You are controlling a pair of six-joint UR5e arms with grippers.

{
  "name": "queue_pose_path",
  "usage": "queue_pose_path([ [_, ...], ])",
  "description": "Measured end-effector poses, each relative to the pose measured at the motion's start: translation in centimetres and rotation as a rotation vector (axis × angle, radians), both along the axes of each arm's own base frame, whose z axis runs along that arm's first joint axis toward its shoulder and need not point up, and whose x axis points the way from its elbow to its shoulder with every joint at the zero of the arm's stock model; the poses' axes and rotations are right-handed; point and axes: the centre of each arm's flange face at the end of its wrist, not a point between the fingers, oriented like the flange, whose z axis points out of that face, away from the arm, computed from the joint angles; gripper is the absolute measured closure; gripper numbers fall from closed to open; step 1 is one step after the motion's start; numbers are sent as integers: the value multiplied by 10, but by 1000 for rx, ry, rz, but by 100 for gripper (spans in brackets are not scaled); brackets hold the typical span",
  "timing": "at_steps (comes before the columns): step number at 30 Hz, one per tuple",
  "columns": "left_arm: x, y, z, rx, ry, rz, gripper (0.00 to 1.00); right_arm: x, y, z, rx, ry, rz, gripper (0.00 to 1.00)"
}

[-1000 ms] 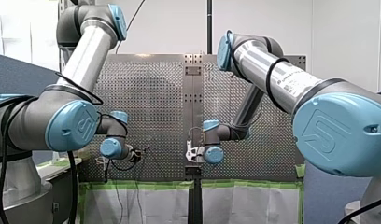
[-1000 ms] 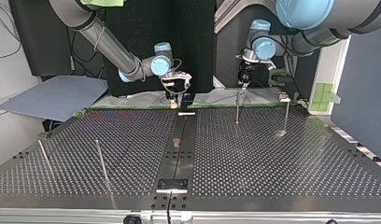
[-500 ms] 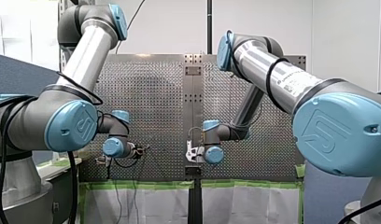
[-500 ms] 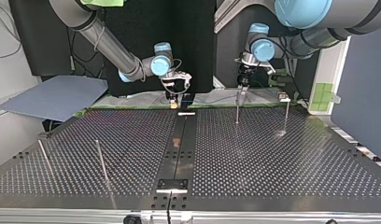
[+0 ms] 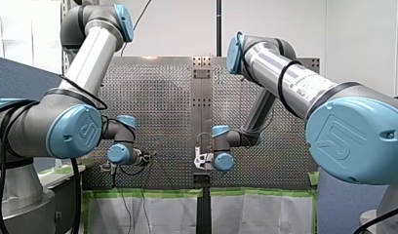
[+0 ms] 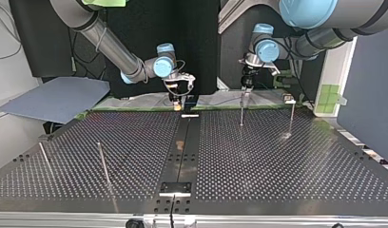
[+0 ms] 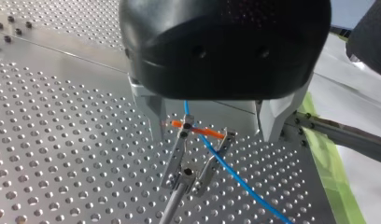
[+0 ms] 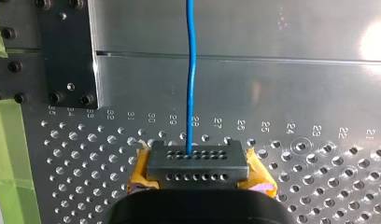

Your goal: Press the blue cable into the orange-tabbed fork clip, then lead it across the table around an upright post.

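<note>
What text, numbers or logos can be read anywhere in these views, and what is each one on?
"30 29 28 27 26 25 24 23 22 21": numbers engraved on the perforated table, along the hole row that the blue cable crosses at "28". The numbers further along towards the green tape run on from 31 to 35.
Printed line on my right arm's silver tube: too small to read.
Embossed emblem on the blue joint caps: a logo with no legible letters.
Nothing else is readable.

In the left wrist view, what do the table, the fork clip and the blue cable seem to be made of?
Table: bare metal, likely aluminium, judging by its dull grey sheen and drilled holes.
Fork clip: shiny bare metal; its orange tab looks like plastic.
Blue cable: probably plastic-sheathed, being smooth and evenly coloured.
</note>
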Motion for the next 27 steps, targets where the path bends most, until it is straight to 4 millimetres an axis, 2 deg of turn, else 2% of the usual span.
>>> queue_pose_path([
  [11,-2,-4,0,13,2,-12,0,0,0,0,1,0,1,100],
  [15,-2,-15,2,45,4,-34,0,0,0,0,1,1,1,100],
  [27,16,-61,19,4,-38,-26,0,0,1,0,2,1,2,100],
])
